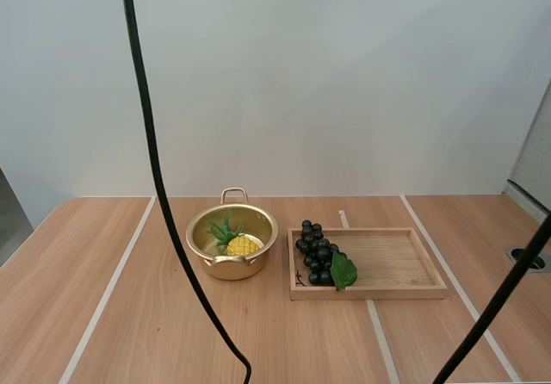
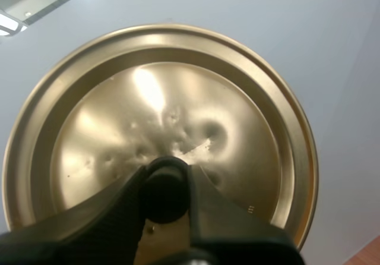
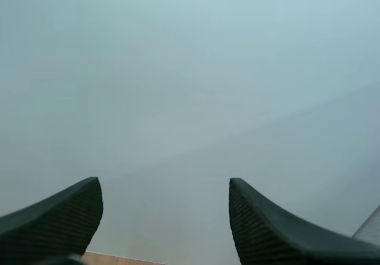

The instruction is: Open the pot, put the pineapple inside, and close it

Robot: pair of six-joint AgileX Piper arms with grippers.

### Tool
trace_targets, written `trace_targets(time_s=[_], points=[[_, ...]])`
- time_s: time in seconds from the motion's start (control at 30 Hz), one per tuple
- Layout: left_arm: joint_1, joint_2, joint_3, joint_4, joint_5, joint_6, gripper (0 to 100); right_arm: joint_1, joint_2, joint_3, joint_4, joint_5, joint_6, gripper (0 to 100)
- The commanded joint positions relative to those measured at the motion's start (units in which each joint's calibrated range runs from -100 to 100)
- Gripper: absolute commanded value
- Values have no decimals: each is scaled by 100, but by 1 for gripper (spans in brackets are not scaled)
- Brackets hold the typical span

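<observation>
Wooden table (image 1: 172, 332): gold pot (image 1: 258, 226) uncovered, pineapple (image 1: 241, 245) already inside; lid (image 2: 160, 110) held by its knob (image 2: 163, 195), pinched in left gripper (image 2: 166, 173); right gripper (image 3: 163, 185) spread apart, empty. Outstanding: lid back onto pot.

Open gold pot with the pineapple inside, lid held apart

The shiny pot (image 1: 258, 219) stands upright and lidless on the wooden table (image 1: 112, 315), a loop handle at its far rim. The small yellow pineapple (image 1: 242, 245) lies in it, green crown pointing left. The round gold lid (image 2: 237, 128), dimpled near the middle, has its black knob (image 2: 164, 195) pinched by the left gripper (image 2: 166, 179)
</observation>
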Motion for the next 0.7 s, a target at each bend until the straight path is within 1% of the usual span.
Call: trace_targets(time_s=[0.0,0.03,0.07,0.1,0.13,0.4,0.57,0.67], points=[[-7,-30,-29,-102,7,-230,0,-104,-118,-42,-42,252,58,64],[-7,-30,-29,-133,24,-249,0,-127,-129,-42,-74,300,129,38],[-7,-30,-29,-163,67,-247,0,-145,-147,-42,-85,364,220,9],[-7,-30,-29,-163,98,-303,0,-180,-147,-42,-108,431,339,0],[-7,-30,-29,-177,147,-328,0,-212,-156,-42,-111,487,445,0],[-7,152,172,-369,374,-413,0,-279,-156,-42,-144,883,455,0],[-7,315,750,-420,411,-413,0,-279,-156,209,-144,863,455,0],[-7,412,1176,-459,395,-413,0,-279,-156,579,-144,600,455,0]])
